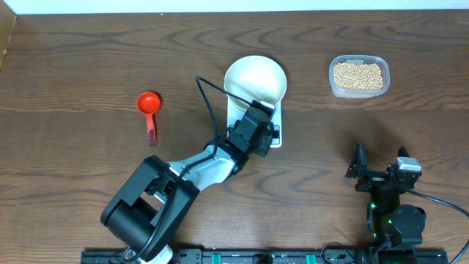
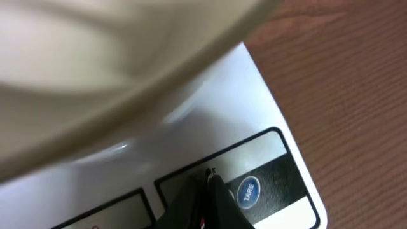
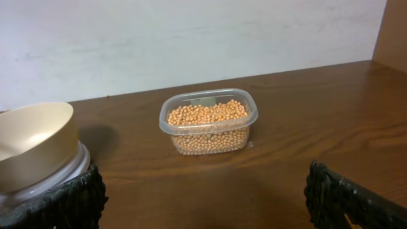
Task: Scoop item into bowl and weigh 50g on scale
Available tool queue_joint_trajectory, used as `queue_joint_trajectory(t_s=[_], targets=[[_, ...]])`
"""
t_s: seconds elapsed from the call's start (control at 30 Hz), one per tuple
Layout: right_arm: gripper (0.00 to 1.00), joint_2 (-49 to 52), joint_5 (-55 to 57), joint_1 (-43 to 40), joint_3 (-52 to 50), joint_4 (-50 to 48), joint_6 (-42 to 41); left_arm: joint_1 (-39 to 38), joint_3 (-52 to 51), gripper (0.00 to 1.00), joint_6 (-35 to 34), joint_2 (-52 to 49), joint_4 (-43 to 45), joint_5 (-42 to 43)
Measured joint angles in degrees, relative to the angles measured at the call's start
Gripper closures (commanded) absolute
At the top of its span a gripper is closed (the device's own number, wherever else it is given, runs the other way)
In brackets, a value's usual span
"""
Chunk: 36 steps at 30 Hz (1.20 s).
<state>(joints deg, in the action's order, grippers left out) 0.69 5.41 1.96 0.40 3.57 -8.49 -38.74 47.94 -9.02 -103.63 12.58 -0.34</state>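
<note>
We are judging taring underway: clenched left end effector [image 2: 206, 197] pressing the white rectangular digital scale [image 2: 254, 95] by its TARE button, round white bowl [image 1: 255, 79] sitting on it. The right end effector [image 3: 203, 203] is idling released, near right. Next calls for scooping the small pale-tan beans [image 1: 358, 75] from the clear plastic tub [image 1: 333, 82], far right.

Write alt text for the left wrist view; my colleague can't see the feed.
Close-up: the left gripper, jaws together in one dark tip, points at the scale front panel just left of the blue TARE button. The white bowl sits on the scale, filling the top of the frame, with brown wooden table to the right.
</note>
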Motion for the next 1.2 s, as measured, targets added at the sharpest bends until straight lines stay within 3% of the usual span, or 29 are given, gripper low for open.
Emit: queue_joint_trajectory(t_s=[1.2], targets=[[0.01, 0.0, 0.0, 0.0, 0.0, 0.0, 0.0, -0.4, 1.9, 0.93, 0.1, 0.3, -6.8, -2.4]])
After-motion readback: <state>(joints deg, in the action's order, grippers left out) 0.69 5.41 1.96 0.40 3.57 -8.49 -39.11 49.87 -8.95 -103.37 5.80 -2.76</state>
